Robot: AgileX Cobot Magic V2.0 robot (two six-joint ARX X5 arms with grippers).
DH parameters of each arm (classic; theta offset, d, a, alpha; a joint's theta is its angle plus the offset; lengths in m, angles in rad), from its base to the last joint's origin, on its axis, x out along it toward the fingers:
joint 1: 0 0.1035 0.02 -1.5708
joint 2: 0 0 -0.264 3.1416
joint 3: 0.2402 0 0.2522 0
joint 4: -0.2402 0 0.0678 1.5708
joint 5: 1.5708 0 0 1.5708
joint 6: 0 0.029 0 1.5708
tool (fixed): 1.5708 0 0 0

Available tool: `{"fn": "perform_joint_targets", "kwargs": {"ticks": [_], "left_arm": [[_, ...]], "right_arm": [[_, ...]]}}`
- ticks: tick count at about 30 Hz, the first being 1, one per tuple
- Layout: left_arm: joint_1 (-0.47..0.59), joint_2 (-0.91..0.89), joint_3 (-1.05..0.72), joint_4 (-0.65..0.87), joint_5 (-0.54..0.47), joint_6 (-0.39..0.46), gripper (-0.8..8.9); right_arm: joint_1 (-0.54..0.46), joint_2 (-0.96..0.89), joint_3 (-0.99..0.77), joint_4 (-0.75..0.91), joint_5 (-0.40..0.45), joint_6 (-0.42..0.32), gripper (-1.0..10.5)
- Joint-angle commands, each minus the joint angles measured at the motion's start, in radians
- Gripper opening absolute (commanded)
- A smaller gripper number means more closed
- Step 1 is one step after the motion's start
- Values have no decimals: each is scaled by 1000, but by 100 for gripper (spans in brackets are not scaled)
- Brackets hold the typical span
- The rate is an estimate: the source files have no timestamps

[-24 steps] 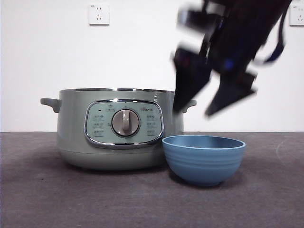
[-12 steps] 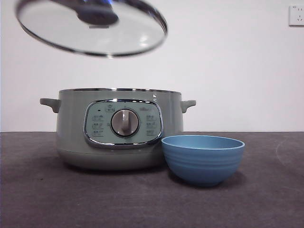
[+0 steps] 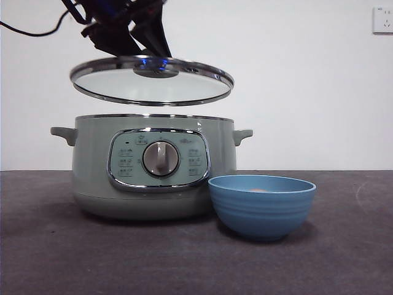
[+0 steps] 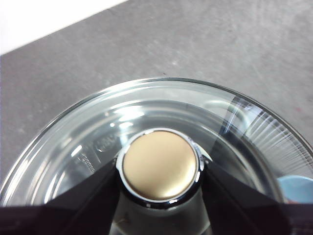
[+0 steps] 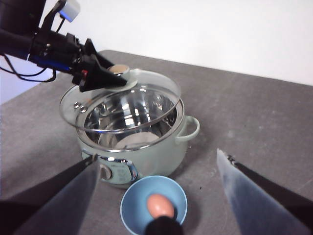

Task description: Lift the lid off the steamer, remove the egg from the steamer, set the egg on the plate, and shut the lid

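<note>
Glass and chrome hang just over the steamer (image 3: pixel 153 166): the lid (image 3: pixel 151 80) is held slightly tilted above the pot's open mouth, not yet touching its rim. The left gripper (image 4: pixel 160 169) has its jaws closed on the lid's knob (image 4: pixel 160 165), one jaw on each side of it, as the left wrist view shows plainly.

The step in hand looks like closing the lid. To do it well, the lid should be levelled and centred over the pot, then lowered straight down until the chrome rim seats all the way round; only then should the jaws let go of the knob. A tilted descent could catch one edge on the pot wall and leave the lid askew.

The egg (image 5: pixel 161 205) already lies in the blue bowl (image 3: pixel 262 206), which stands on the grey bench (image 3: pixel 123 258) just in front of the steamer, toward its right-hand handle in the front view. From the front only a pale sliver of egg shows above the bowl's rim. The right gripper (image 5: pixel 156 196) waits high above the bowl, jaws spread wide and holding nothing.

The lid itself is clear, round, chrome-rimmed, as wide as the pot, with a pale knob ringed in chrome.
</note>
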Motion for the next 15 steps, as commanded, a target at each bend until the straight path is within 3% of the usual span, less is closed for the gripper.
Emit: {"fn": "perform_joint_targets", "kwargs": {"ticks": [1, 15], "left_arm": [[-3, 8, 21, 56, -2, -10, -8], [-4, 84, 21, 45, -28, -10, -8]], "right_arm": [[1, -2, -6, 8, 0, 14, 414], [1, -2, -6, 8, 0, 14, 413]]}}
